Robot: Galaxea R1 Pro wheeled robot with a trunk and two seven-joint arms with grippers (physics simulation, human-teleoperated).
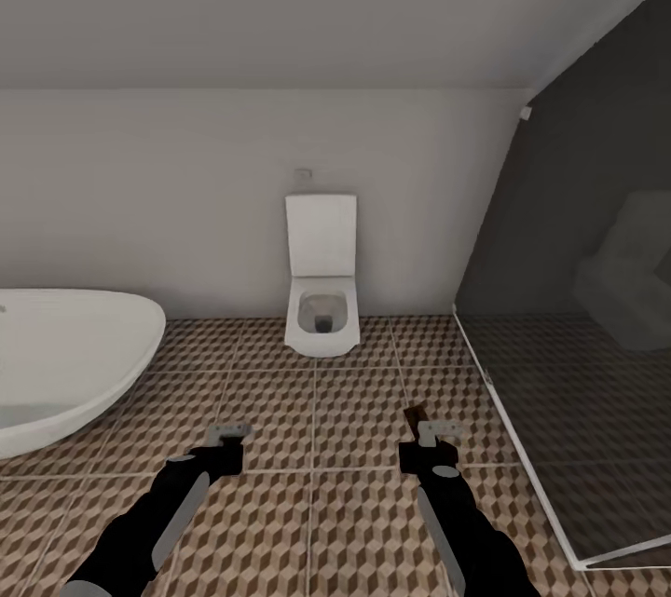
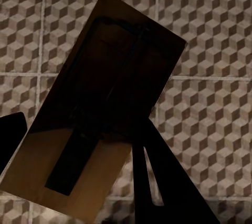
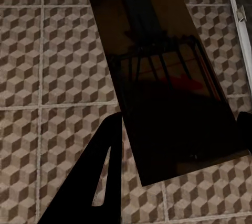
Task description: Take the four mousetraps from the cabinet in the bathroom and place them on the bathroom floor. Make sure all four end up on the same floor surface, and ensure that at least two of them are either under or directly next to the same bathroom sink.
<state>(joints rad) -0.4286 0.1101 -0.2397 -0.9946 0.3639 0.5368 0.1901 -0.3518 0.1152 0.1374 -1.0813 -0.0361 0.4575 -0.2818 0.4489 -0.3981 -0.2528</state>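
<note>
Bathtub (image 1: 65, 355) at head view's left and toilet (image 1: 321, 313) at back wall, lid up; contents not discernible. Both arms low over bathroom floor (image 1: 317, 504), glass shower screen (image 1: 559, 448) to the right. Left claw (image 2: 79, 145) clamped on a mousetrap (image 2: 100, 103); right claw (image 3: 178, 135) clamped on second mousetrap (image 3: 163, 72). Wrist views alone give trap detail: wire parts, red spot on right one. Head view: right trap partly hidden by claw.
</note>
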